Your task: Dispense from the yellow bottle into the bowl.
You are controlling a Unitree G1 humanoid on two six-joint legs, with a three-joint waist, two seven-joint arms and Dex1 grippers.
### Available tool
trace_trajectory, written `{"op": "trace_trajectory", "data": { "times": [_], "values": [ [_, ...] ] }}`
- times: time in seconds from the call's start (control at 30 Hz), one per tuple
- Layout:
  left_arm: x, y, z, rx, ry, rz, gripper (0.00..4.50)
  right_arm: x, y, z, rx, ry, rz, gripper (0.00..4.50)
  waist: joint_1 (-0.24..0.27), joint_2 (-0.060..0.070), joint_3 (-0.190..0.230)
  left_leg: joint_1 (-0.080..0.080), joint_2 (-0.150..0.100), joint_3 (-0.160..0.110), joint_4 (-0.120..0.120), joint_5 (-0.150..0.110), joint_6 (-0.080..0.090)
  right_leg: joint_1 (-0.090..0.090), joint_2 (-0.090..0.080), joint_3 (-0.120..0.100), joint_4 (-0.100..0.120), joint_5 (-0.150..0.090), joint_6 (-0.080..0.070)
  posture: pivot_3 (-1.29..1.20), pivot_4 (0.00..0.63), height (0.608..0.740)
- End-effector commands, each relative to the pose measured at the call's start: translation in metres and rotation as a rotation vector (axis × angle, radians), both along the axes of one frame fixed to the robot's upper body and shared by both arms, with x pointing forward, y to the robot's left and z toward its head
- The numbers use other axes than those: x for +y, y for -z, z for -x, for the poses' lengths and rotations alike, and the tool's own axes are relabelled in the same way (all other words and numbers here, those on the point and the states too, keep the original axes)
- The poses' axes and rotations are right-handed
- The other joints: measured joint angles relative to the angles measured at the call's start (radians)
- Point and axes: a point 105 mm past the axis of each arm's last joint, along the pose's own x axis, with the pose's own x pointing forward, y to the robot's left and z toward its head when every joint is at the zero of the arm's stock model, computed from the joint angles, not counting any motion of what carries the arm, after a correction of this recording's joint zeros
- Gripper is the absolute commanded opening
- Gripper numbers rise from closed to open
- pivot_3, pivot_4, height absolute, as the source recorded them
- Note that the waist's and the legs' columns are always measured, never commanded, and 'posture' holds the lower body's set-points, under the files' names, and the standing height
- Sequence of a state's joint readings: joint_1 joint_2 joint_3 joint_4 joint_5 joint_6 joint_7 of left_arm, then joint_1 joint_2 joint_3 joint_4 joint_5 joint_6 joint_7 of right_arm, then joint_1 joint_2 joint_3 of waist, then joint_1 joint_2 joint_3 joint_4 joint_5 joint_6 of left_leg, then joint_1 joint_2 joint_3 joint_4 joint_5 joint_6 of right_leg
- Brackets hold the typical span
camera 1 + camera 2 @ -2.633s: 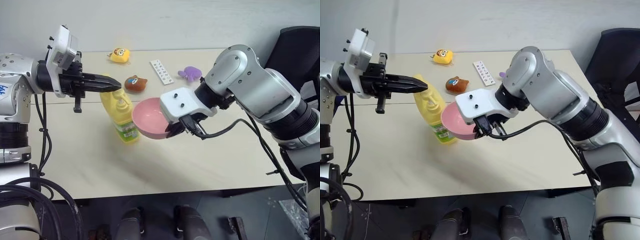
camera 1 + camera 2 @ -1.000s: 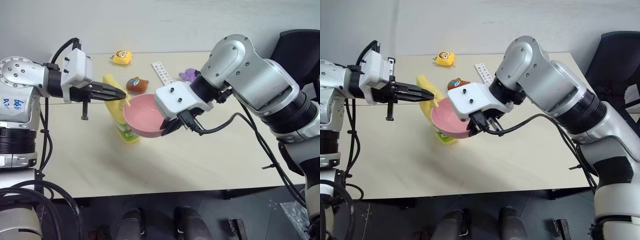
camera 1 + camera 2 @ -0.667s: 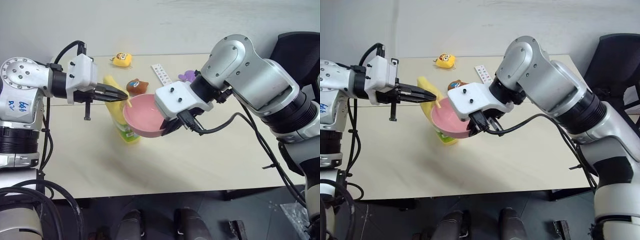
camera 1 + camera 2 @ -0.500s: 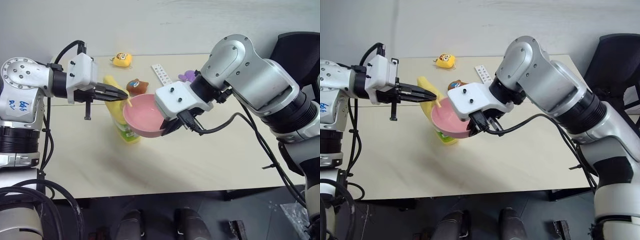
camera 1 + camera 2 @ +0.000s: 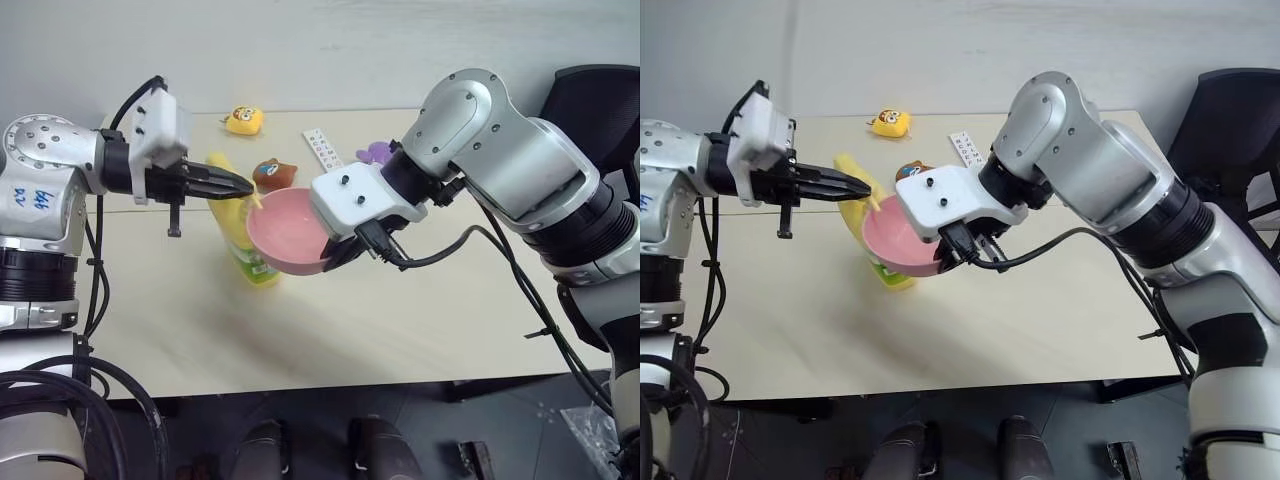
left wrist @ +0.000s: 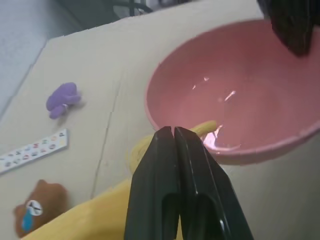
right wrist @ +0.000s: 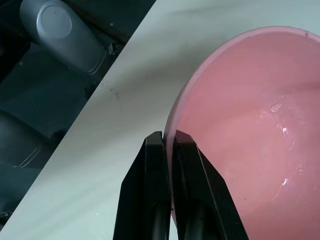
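Four small things behind: yellow plush (image 5: 241,118), brown plush (image 5: 267,169), card (image 5: 323,147), purple toy (image 5: 373,152) | left fingers (image 6: 172,145) pressed together, seemingly | right fingers (image 7: 167,145) pinching bowl (image 5: 290,230) rim

the bowl (image 5: 290,228) covers much of the yellow bottle (image 5: 245,250) in the head views, but the bottle's pump spout can be made out there. in the left wrist view the left gripper (image 6: 174,134) hides where the bottle's spout starts, and the bottle runs off the picture's edge. the right gripper (image 7: 168,139) pinches the bowl's rim; the bowl is cut off at the edge there. the print on the white card (image 5: 323,147) is too small to read.
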State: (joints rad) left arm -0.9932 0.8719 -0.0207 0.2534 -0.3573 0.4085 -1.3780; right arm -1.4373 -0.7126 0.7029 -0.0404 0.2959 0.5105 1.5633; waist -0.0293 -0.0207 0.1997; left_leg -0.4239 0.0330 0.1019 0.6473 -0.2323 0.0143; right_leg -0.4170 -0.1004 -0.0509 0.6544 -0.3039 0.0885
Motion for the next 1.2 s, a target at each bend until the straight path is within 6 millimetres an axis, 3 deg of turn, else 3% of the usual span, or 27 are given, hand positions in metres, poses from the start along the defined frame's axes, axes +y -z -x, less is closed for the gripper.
{"op": "trace_trajectory", "data": {
  "times": [0.03, 0.17, 0.27, 0.37, 0.43, 0.6, 0.93, 1.07, 1.2],
  "values": [
    [0.008, -0.038, 0.016, 0.027, -0.005, 0.125, 0.95, -0.01, -0.01, 0.006, -0.011, -0.025, -0.002, 0.0, 0.0, -0.001, 0.001, -0.002, 0.0, 0.0, 0.0, 0.0, 0.0, -0.001, 0.0, 0.0, 0.0, 0.0, 0.0, 0.0, 0.15, 0.74],
    [0.018, -0.065, 0.037, 0.029, 0.002, 0.203, 2.18, -0.025, -0.007, 0.002, -0.006, 0.018, -0.01, 0.0, -0.002, -0.001, 0.001, -0.017, 0.0, 0.0, 0.002, 0.001, -0.001, -0.015, 0.001, 0.0, 0.005, 0.0, 0.001, 0.0, 0.15, 0.74],
    [0.026, -0.075, 0.057, 0.044, 0.004, 0.215, 3.04, -0.037, -0.001, -0.006, -0.013, 0.06, -0.02, 0.0, -0.004, -0.001, 0.001, -0.017, 0.0, 0.002, 0.002, 0.002, -0.003, -0.015, 0.001, 0.001, 0.003, 0.0, 0.001, 0.0, 0.15, 0.74],
    [0.033, -0.075, 0.077, 0.071, -0.003, 0.179, 3.93, -0.046, 0.007, -0.014, -0.025, 0.109, -0.04, 0.0, -0.005, -0.002, 0.002, -0.017, 0.0, 0.003, 0.001, 0.001, -0.002, -0.015, 0.002, 0.001, 0.0, 0.0, 0.001, 0.0, 0.15, 0.74],
    [0.045, -0.061, 0.097, 0.097, -0.055, 0.078, 4.46, -0.054, 0.021, -0.027, -0.049, 0.177, -0.078, 0.0, -0.011, -0.002, 0.002, -0.016, 0.0, 0.003, 0.001, 0.0, -0.002, -0.014, 0.002, 0.001, -0.003, 0.0, 0.001, 0.0, 0.15, 0.74],
    [0.061, -0.032, 0.131, 0.191, -0.152, -0.018, 4.46, -0.065, 0.062, -0.044, -0.079, 0.253, -0.119, 0.0, -0.013, -0.004, 0.003, -0.014, 0.001, 0.003, 0.001, 0.001, -0.003, -0.014, 0.001, 0.002, -0.001, 0.0, 0.0, 0.0, 0.15, 0.74],
    [0.076, 0.008, 0.151, 0.234, -0.309, -0.054, 4.46, -0.057, 0.121, -0.083, -0.132, 0.325, -0.169, 0.0, -0.025, -0.003, 0.003, -0.011, 0.004, 0.002, -0.001, 0.002, -0.009, -0.012, -0.001, 0.002, 0.0, -0.002, -0.003, 0.0, 0.15, 0.74],
    [0.079, 0.013, 0.154, 0.239, -0.337, -0.039, 4.5, -0.06, 0.135, -0.093, -0.121, 0.353, -0.154, 1.0, -0.027, -0.003, 0.003, -0.012, 0.004, 0.002, 0.0, 0.001, -0.01, -0.013, -0.001, 0.002, 0.0, -0.002, -0.004, 0.0, 0.15, 0.74],
    [0.084, 0.018, 0.154, 0.248, -0.361, -0.015, 4.5, -0.062, 0.13, -0.098, -0.109, 0.376, -0.175, 2.29, -0.029, -0.003, 0.003, -0.01, 0.005, 0.002, -0.001, 0.001, -0.011, -0.012, -0.001, 0.002, 0.0, -0.002, -0.004, 0.0, 0.15, 0.74]
  ]
}}
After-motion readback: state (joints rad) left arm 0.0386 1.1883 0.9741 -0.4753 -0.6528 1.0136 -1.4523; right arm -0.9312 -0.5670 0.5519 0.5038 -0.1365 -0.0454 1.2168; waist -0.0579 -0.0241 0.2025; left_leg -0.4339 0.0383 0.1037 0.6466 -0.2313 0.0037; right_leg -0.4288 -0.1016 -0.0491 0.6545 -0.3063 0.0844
